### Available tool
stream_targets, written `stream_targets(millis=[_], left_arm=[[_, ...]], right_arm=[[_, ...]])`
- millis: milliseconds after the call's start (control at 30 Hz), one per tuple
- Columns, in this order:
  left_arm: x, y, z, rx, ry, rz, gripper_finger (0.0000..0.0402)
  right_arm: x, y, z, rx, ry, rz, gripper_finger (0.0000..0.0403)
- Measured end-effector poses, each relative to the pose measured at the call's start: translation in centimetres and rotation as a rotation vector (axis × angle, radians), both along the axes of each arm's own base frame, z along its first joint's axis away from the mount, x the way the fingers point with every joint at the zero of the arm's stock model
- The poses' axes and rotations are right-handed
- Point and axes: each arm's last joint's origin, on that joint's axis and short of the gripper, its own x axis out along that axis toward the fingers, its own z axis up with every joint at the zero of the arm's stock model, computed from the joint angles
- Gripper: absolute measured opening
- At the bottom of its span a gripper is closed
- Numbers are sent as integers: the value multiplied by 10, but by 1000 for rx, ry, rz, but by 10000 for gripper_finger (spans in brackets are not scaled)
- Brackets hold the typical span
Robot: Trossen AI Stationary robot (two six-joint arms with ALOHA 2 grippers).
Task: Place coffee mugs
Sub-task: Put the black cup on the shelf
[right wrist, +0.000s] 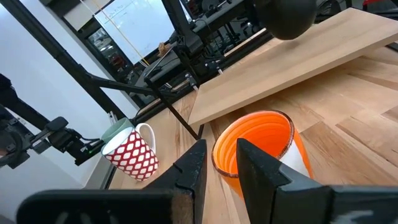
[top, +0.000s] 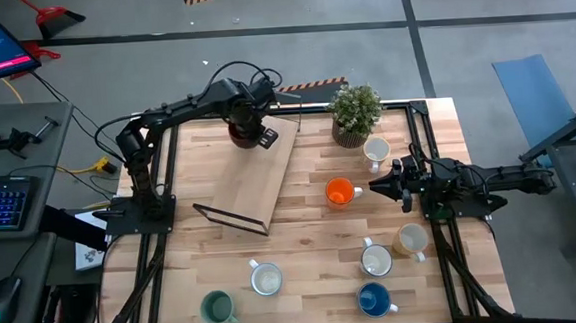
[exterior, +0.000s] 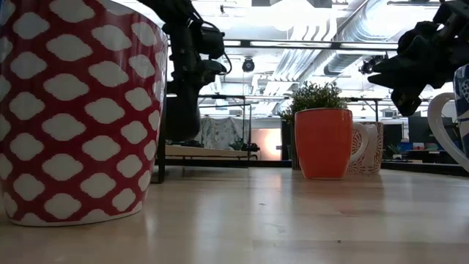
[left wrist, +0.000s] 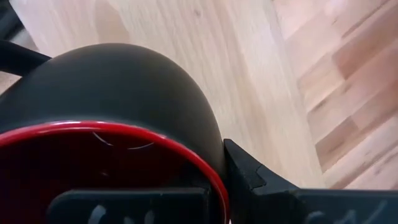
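Note:
My left gripper reaches over the slanted wooden board at the table's far side, shut on the dark mug with a red inside. My right gripper hovers just right of the orange mug and higher than it, its fingers a narrow gap apart and touching nothing. The orange mug stands upright on its base. Other mugs stand on the table: white by the plant, tan, white, blue, green, and a white-lined red-and-white patterned one. My left gripper holds the dark mug by its wall at the red rim, one finger inside and one outside, coming from above. The mug stays upright over the board's upper part; I cannot tell whether its base touches the board.
A potted green plant stands at the far edge beside the board. The board rests tilted on a black wire stand. Bare tabletop lies between the board and the near row of mugs. The patterned mug fills the low view's left.

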Motion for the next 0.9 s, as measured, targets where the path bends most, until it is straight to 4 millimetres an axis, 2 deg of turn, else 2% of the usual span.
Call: stream_targets(millis=[167,467,633,900], left_arm=[[-1,-1,-1,-26,4,-27,4],[8,-2,-17,-49,42,-10,4],[10,-4,-18,-38,49,-18,4],[9,-1,-17,-33,43,-9,63]], right_arm=[[0,0,0,0,0,0,74],[0,0,0,11,0,2,74],[0,1,0,11,1,11,74],[0,4,0,11,3,47,74]])
